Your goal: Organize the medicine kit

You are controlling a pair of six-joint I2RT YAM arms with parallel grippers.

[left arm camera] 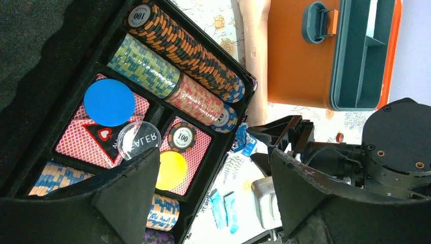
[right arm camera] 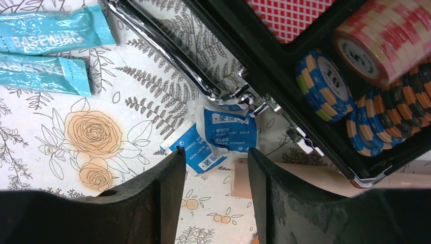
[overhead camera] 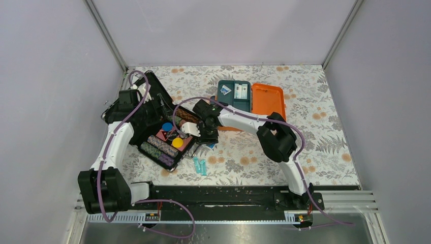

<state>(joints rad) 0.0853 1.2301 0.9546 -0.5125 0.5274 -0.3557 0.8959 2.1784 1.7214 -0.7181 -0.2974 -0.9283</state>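
Observation:
The medicine kit (overhead camera: 268, 99) lies open at the back of the table, its orange lid to the right of the dark teal divided tray (overhead camera: 234, 94), which holds a few packets. Two crumpled blue-and-white packets (right arm camera: 219, 136) lie on the cloth against the black case's corner. My right gripper (right arm camera: 216, 152) is open just short of them, the left fingertip at one packet's edge. A beige strip (right arm camera: 305, 178) lies beside them. Two teal sachets (overhead camera: 199, 165) rest nearer the front. My left gripper (left arm camera: 211, 157) hangs wide open above the case, holding nothing.
A black case (overhead camera: 160, 133) of striped chip stacks, cards and coloured discs lies open at the left, its metal-edged corner (right arm camera: 254, 101) beside the packets. The right arm (overhead camera: 277, 137) arches over the middle of the floral cloth. Grey walls enclose the table.

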